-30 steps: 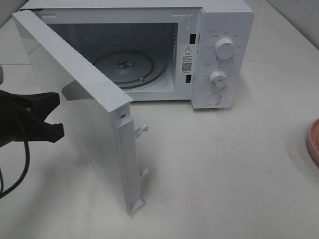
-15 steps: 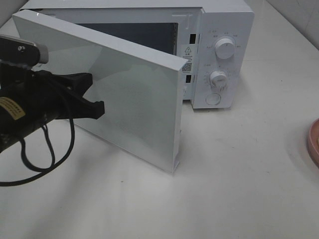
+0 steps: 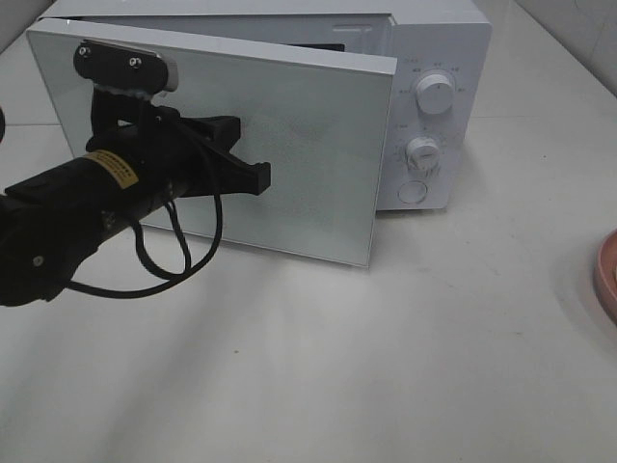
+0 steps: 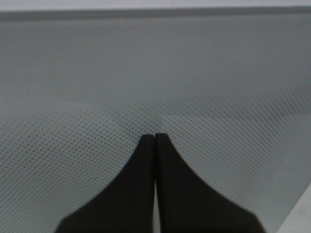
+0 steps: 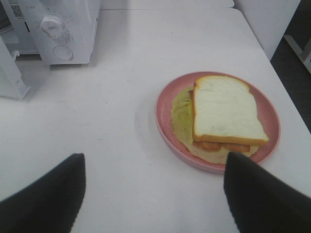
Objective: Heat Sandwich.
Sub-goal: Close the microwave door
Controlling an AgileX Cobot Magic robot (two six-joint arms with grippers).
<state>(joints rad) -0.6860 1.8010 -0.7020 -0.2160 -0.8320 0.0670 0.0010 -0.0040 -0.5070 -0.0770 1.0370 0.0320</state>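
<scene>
The sandwich [image 5: 226, 109], white bread with tan crust, lies on a round pink plate [image 5: 165, 109] in the right wrist view. My right gripper [image 5: 155, 194] is open and empty, hovering short of the plate. The plate's rim [image 3: 607, 275] shows at the right edge of the high view. The white microwave [image 3: 434, 58] stands at the back, its door [image 3: 308, 125] swung almost shut. My left gripper [image 3: 253, 174] is shut and empty, its tips [image 4: 154, 141] pressed against the door's outer face.
The microwave's two knobs [image 3: 434, 95] and round button [image 3: 413, 191] are on its right panel. The door's corner [image 5: 9, 73] shows in the right wrist view. White table [image 3: 386, 367] spreads in front.
The door has swung from wide open to nearly shut. My left gripper has moved right and forward, pushing against it. The microwave's inside is now hidden.
</scene>
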